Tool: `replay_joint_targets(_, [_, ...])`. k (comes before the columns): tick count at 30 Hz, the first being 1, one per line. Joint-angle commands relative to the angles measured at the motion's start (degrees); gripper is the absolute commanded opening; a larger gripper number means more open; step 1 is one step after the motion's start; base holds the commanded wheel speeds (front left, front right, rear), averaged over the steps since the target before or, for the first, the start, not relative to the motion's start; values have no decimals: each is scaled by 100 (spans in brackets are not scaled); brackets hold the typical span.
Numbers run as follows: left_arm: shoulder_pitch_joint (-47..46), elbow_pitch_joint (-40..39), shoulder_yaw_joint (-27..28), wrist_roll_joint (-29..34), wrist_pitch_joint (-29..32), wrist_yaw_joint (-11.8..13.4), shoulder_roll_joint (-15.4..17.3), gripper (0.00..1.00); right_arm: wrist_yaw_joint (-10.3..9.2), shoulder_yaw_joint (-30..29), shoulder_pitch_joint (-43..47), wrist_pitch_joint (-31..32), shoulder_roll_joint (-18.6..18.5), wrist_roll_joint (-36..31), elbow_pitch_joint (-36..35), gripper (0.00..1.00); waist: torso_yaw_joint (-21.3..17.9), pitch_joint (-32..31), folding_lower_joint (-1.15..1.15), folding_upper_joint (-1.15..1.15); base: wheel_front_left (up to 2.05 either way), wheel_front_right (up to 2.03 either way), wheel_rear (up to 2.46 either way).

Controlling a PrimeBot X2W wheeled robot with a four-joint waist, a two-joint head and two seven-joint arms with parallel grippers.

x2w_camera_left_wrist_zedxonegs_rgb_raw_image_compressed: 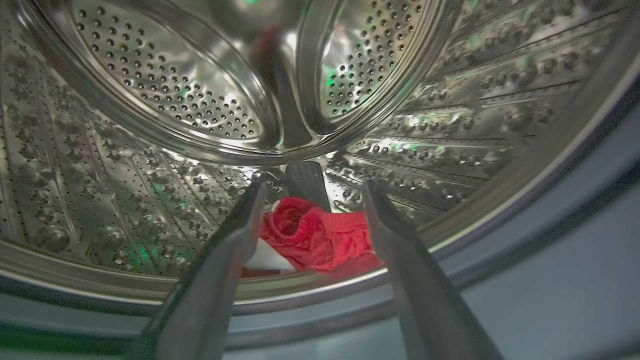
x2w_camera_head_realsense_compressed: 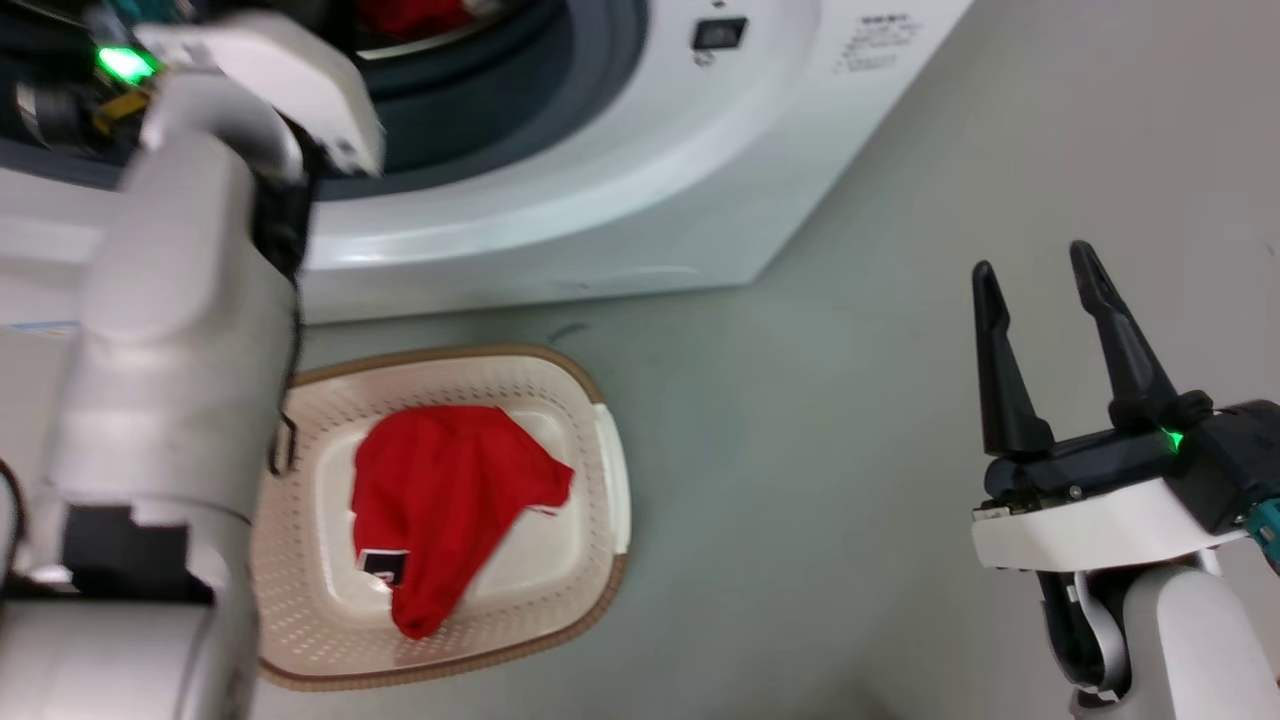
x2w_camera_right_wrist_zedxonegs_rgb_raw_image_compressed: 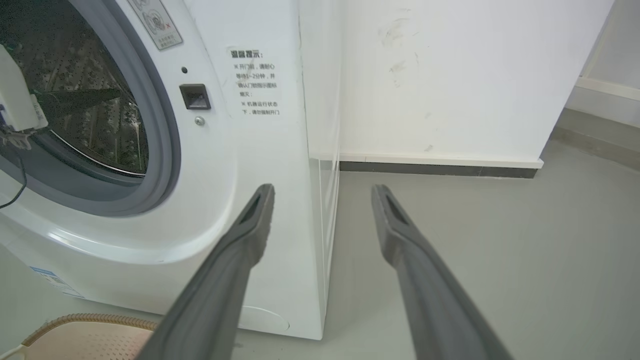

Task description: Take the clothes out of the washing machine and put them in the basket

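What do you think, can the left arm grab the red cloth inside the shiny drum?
Probably yes. The open left tool points into the perforated steel drum, straight at the crumpled bright red fabric garment on its floor, and nothing lies between them.

Head looks down; both wrists face the washing machine (x2w_camera_right_wrist_zedxonegs_rgb_raw_image_compressed: 260, 125).

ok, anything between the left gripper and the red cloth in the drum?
Nothing visible. The left gripper is open at the drum mouth, its fingers framing the cloth on the drum floor; the dark rib lies behind the cloth, not in front.
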Motion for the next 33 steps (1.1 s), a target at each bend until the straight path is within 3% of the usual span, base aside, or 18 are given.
replay_joint_targets(1, [-236,148,-3,-23,153,-45,104,100,-4,50,-126,-78,12,96,59,100,-533,595,-1,0,0,0,0])
replay_joint_targets(12, [-1711,1251,-116,-234,2002,-225,759,100,-4,551,-447,-393,13,588,608,100,-1253,1146,-1,0,0,0,0])
replay_joint_targets(22, [-2324,1780,-208,-381,3760,-245,1062,100,-4,726,-516,-414,12,853,668,100,-1522,1285,-1,0,0,0,0])
replay_joint_targets(25, [-2407,1806,-253,-378,4084,-226,1073,0,-4,729,-515,-416,12,890,647,100,-1535,1315,-1,0,0,0,0])
replay_joint_targets(27, [-2438,1741,-279,-362,4109,-157,1100,0,-4,737,-535,-416,12,916,640,100,-1539,1321,-1,0,0,0,0])
replay_joint_targets(33, [-2213,1201,-350,-286,3237,109,1152,0,-4,692,-595,-416,11,933,696,100,-1450,1215,-1,0,0,0,0])
